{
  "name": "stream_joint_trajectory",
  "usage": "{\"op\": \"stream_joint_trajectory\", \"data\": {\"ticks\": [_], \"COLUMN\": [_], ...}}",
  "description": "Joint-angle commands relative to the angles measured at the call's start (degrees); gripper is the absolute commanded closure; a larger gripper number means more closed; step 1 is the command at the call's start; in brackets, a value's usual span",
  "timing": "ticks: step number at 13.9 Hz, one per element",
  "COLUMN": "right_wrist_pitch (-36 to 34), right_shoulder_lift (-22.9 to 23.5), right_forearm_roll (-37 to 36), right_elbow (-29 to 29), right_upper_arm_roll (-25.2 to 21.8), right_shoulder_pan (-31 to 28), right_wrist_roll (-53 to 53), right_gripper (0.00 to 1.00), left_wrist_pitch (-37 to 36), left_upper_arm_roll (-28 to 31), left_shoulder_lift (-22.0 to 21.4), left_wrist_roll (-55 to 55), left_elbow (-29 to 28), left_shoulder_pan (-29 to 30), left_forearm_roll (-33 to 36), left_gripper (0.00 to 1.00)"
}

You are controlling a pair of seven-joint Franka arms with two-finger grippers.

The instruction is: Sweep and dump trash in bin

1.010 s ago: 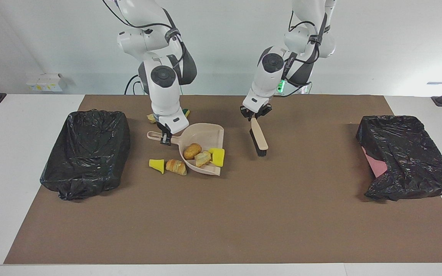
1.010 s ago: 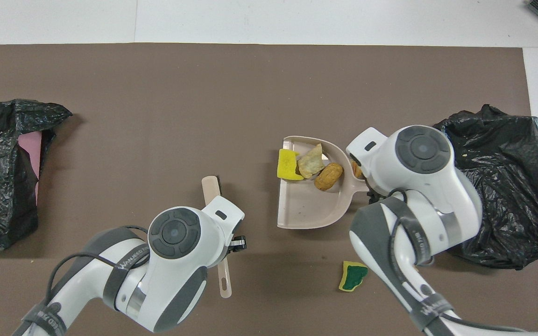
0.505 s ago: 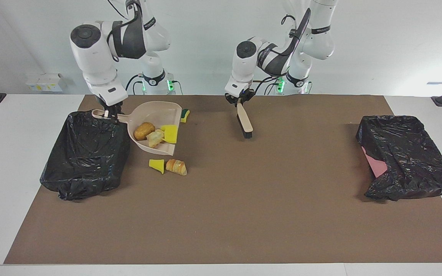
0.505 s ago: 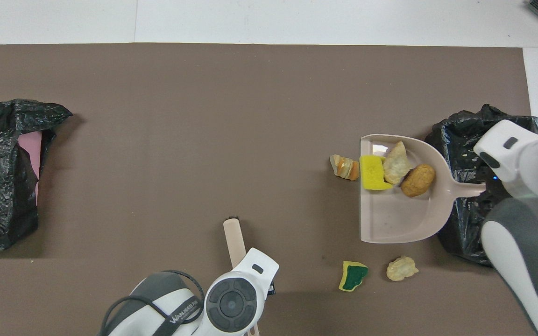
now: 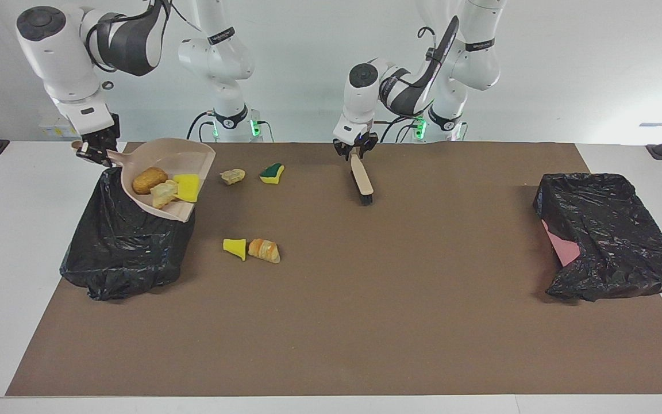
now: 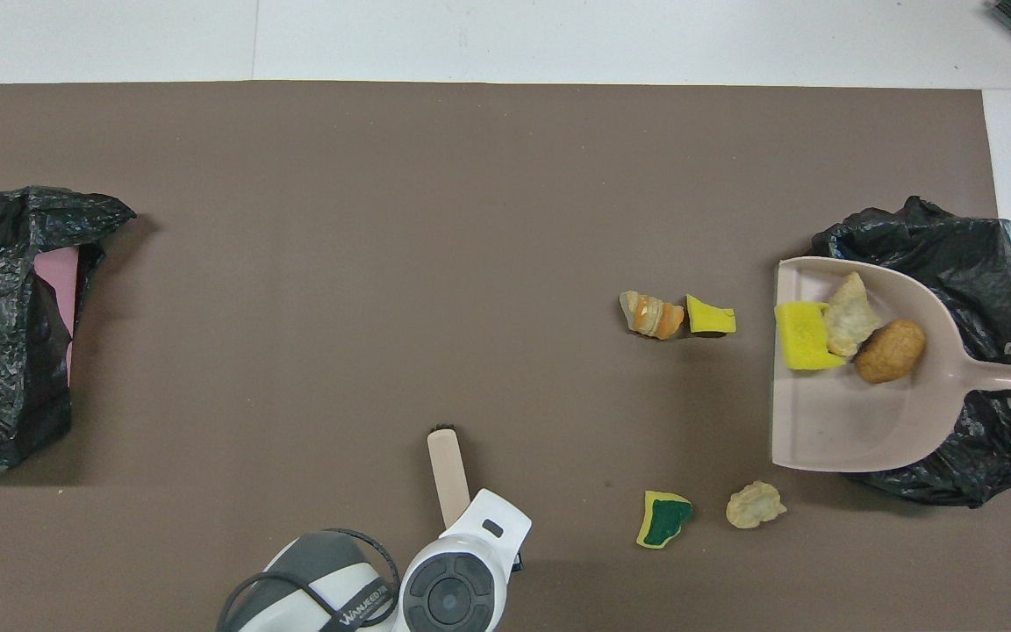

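Facing view: right gripper (image 5: 92, 150) clamps the dustpan (image 5: 164, 178) handle, pan over the bin (image 5: 127, 241), carrying three trash pieces (image 5: 165, 185). Left gripper (image 5: 354, 148) is at the brush (image 5: 361, 179) handle; grip state unclear.

Overhead view: four scraps (image 6: 677, 316) lie beside the bin. Dump step; next, tip the pan.

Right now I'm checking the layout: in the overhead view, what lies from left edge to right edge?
Pink-lined bin → brush → croissant → yellow wedge → dustpan over the other bin.
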Motion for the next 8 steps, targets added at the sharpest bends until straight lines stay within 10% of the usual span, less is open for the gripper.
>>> {"op": "stream_joint_trajectory", "data": {"ticks": [1, 8], "right_wrist_pitch": [6.8, 16.9], "right_shoulder_lift": [-0.5, 0.4], "right_forearm_roll": [-6.0, -25.0], "right_elbow": [-1.1, -4.4], "right_upper_arm_roll": [0.7, 0.7], "right_shoulder_pan": [-4.6, -4.8], "right_wrist_roll": [-7.0, -7.1], "right_gripper": [1.00, 1.00], "left_wrist_pitch": [-0.3, -0.2], "left_upper_arm_roll": [0.4, 0.4], "left_shoulder_lift": [-0.3, 0.7], "left_wrist_roll": [1.4, 21.5], "left_elbow": [3.1, 9.7], "left_shoulder_pan": [3.6, 18.9], "left_forearm_roll": [1.3, 1.4], "left_gripper": [0.00, 0.00]}}
